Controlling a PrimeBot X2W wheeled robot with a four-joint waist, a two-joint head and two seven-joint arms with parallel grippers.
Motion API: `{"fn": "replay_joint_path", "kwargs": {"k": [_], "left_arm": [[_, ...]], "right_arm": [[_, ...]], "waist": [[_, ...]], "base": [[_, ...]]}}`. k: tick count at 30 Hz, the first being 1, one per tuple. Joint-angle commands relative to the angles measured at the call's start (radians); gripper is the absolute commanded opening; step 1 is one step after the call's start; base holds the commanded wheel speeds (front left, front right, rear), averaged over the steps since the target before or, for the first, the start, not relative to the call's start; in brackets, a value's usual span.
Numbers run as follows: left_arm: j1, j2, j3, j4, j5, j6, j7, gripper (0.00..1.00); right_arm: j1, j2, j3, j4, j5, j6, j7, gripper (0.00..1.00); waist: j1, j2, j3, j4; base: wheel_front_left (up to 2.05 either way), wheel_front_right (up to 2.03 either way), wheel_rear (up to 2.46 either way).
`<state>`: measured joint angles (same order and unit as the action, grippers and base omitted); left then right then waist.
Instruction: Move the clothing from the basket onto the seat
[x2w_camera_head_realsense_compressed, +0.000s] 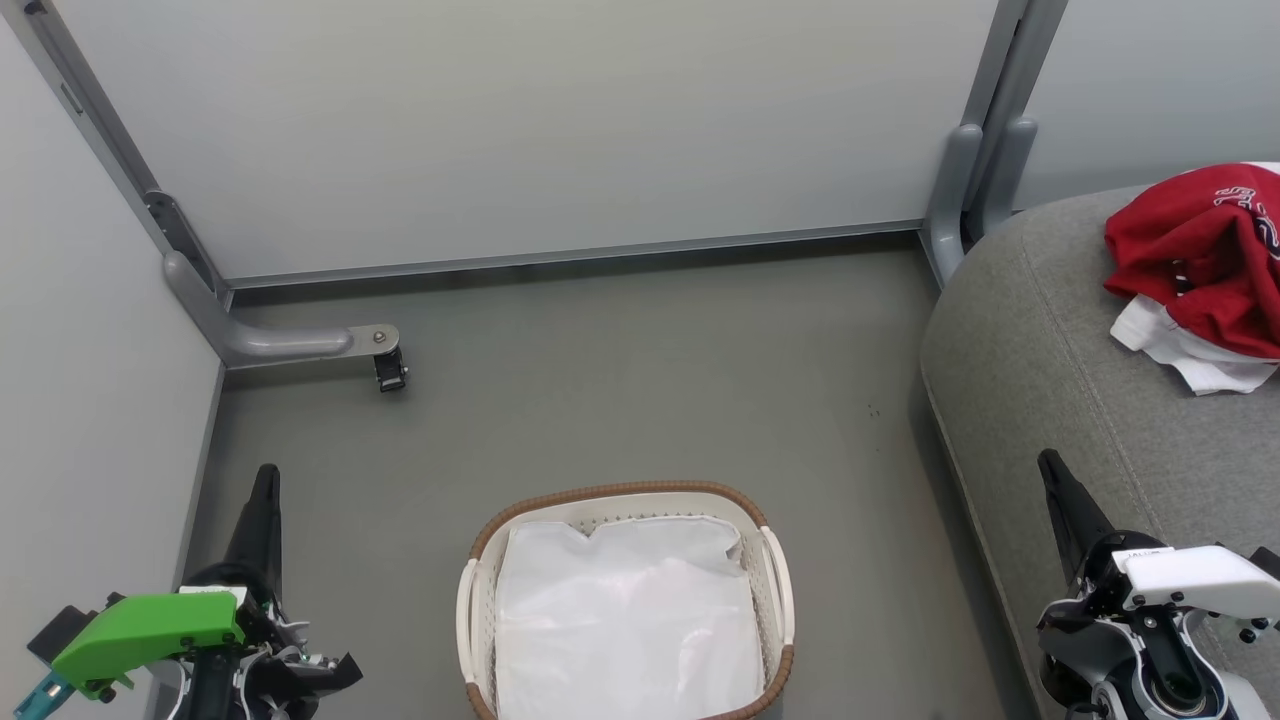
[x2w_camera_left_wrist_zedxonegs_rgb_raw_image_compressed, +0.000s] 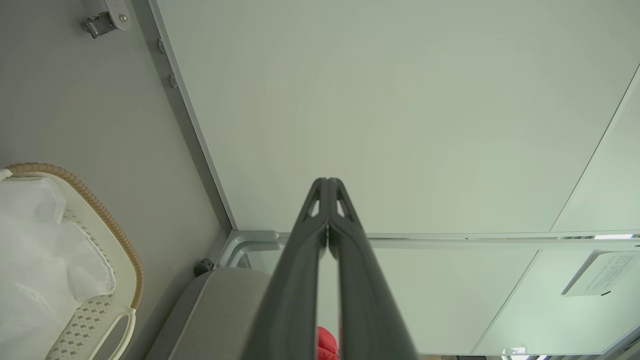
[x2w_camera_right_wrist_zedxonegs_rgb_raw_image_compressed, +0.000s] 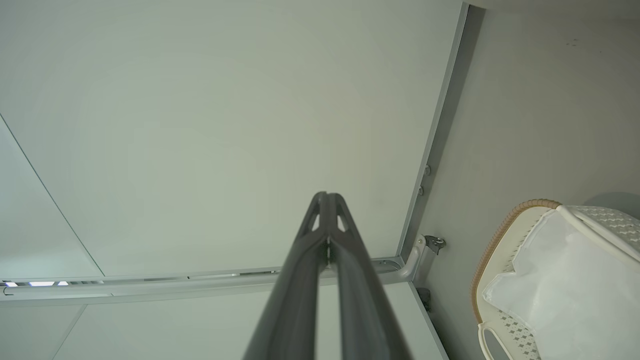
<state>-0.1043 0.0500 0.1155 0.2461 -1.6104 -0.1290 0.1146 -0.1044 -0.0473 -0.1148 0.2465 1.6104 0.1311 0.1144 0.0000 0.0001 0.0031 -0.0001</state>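
Observation:
A heap of red clothing (x2w_camera_head_realsense_compressed: 1205, 265) with white trim lies on the grey seat (x2w_camera_head_realsense_compressed: 1040, 330) at the far right, partly cut off by the frame edge. The white perforated basket (x2w_camera_head_realsense_compressed: 775, 580) with its brown woven rim stands on the floor at bottom centre, holding a flat white liner sheet (x2w_camera_head_realsense_compressed: 625, 615). My left gripper (x2w_camera_head_realsense_compressed: 265, 480) points up at the lower left, shut and holding nothing. My right gripper (x2w_camera_head_realsense_compressed: 1050, 468) is shut too, over the seat's front edge. In the left wrist view, a sliver of red cloth (x2w_camera_left_wrist_zedxonegs_rgb_raw_image_compressed: 326, 345) peeks between the closed fingers, far behind them.
Pale partition panels (x2w_camera_head_realsense_compressed: 540, 130) close off the back and left. A grey metal foot with a small caster (x2w_camera_head_realsense_compressed: 388, 372) juts onto the floor at the back left. Another grey post (x2w_camera_head_realsense_compressed: 955, 190) stands by the seat's back corner. Grey floor (x2w_camera_head_realsense_compressed: 640, 380) stretches beyond the basket.

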Motion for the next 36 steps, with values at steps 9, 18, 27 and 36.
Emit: {"fn": "replay_joint_path", "kwargs": {"k": [9, 18, 27, 36], "left_arm": [[-0.010, 0.000, 0.001, -0.002, -0.004, -0.004, 0.003, 0.00], [-0.010, 0.000, 0.001, -0.002, -0.004, -0.004, 0.003, 0.00], [-0.010, 0.000, 0.001, -0.002, -0.004, -0.004, 0.003, 0.00], [-0.010, 0.000, 0.001, -0.002, -0.004, -0.004, 0.003, 0.00]], "right_arm": [[-0.008, -0.006, -0.002, -0.004, 0.003, -0.001, 0.004, 0.00], [-0.008, -0.006, -0.002, -0.004, 0.003, -0.001, 0.004, 0.00], [-0.008, -0.006, -0.002, -0.004, 0.003, -0.001, 0.004, 0.00], [-0.008, -0.006, -0.002, -0.004, 0.003, -0.001, 0.004, 0.00]], "waist": [[0.0000, -0.0001, 0.000, 0.000], [0.0000, -0.0001, 0.000, 0.000], [0.0000, -0.0001, 0.000, 0.000], [0.0000, -0.0001, 0.000, 0.000]], "base": [[0.00, 0.00, 0.00], [0.00, 0.00, 0.00], [0.00, 0.00, 0.00], [0.00, 0.00, 0.00]]}}
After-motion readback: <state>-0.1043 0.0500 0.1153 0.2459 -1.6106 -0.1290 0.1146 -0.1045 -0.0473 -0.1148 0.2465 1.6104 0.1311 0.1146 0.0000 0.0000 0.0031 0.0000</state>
